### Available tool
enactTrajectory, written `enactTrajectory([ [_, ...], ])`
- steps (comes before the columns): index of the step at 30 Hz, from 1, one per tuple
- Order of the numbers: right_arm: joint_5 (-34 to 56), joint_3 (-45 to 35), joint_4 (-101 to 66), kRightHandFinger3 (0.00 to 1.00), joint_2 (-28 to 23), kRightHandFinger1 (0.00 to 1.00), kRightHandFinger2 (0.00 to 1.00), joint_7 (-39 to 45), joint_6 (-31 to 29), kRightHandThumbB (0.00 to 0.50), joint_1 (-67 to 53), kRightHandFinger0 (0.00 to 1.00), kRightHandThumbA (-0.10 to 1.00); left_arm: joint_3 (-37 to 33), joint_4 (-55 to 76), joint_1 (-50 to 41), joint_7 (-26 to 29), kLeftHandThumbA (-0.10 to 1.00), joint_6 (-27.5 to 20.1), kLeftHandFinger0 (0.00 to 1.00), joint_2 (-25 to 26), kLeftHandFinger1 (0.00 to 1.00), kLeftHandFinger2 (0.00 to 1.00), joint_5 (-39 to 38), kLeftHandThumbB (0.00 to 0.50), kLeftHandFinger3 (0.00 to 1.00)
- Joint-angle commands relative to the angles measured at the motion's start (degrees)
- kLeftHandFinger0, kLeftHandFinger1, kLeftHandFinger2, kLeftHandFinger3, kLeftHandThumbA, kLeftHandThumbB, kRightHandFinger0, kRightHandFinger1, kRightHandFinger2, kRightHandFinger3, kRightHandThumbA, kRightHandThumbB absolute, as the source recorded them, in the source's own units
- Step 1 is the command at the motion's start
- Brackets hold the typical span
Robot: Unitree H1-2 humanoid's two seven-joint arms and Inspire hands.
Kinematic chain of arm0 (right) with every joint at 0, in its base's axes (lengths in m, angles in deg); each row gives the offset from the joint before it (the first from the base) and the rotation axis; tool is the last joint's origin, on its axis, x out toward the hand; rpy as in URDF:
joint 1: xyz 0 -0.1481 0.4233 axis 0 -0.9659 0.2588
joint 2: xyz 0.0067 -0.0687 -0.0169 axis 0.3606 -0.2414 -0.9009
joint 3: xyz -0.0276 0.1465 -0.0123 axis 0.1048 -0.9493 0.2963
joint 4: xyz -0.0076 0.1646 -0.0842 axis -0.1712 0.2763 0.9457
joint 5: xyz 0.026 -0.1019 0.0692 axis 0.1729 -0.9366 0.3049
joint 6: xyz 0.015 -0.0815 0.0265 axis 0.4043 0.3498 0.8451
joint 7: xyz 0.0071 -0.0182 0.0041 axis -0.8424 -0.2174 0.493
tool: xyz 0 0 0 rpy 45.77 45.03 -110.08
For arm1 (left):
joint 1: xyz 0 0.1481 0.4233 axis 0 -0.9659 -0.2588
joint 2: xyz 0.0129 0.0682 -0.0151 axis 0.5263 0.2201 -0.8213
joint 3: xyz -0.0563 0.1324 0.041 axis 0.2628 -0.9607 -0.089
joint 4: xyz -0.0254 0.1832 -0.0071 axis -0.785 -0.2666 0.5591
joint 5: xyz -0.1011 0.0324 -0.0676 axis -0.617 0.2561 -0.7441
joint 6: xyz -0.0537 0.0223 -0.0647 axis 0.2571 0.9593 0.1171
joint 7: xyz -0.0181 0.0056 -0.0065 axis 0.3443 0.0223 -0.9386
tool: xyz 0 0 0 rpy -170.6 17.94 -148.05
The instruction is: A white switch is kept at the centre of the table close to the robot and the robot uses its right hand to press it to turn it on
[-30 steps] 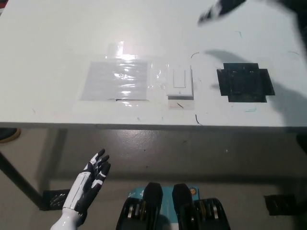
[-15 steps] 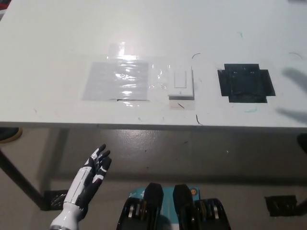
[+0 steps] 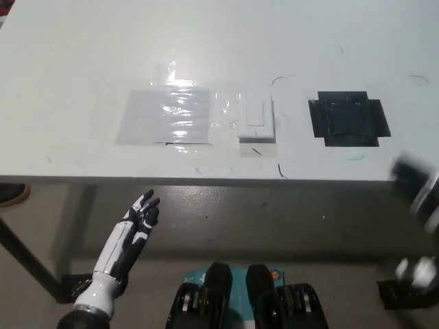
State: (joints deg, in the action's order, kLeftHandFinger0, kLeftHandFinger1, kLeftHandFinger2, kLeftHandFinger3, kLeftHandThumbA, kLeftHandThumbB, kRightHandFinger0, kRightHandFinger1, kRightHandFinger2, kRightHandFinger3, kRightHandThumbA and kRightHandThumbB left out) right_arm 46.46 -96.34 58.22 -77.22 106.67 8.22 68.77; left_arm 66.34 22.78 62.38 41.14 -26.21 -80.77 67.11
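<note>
The white switch (image 3: 256,118) lies flat on the white table (image 3: 206,41), near the front edge at the centre, with nothing touching it. A dark, motion-blurred shape at the right edge, just below the table's front edge, looks like my black right hand (image 3: 417,186); it is well to the right of the switch and too smeared to read. My white left hand (image 3: 134,229) rests open below the table's front edge at the lower left.
A clear plastic sheet (image 3: 164,113) is taped flat just left of the switch. A black taped square (image 3: 350,118) lies to its right. A table leg (image 3: 24,257) slants down at the lower left.
A dark blurred shape at the top right a second ago is gone; a blurred dark shape now shows at the lower right edge. The left hand has shifted slightly. The switch is unmoved.
</note>
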Motion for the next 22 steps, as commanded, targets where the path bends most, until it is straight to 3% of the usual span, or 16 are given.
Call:
enactTrajectory([
  [1,2.55,1.77,7.95,1.00,5.08,1.00,1.00,-4.99,-11.46,0.232,-0.36,1.00,1.00,0.50,1.70,1.89,-0.80,0.86,0.14,1.00,0.76,1.00,1.00,-0.86,0.054,1.00],
  [8,-5.81,3.87,27.04,1.00,7.64,1.00,1.00,-10.80,-21.67,0.175,0.90,1.00,1.00,0.26,2.32,1.29,-1.08,0.86,0.10,1.00,0.86,1.00,1.00,-0.95,0.046,1.00],
  [22,-5.78,7.99,28.34,1.00,4.99,1.00,1.00,-12.31,-25.77,0.156,-4.38,1.00,1.00,-0.48,3.33,-3.49,-1.19,0.82,-0.16,1.00,0.35,1.00,1.00,-0.21,0.050,1.00],
])
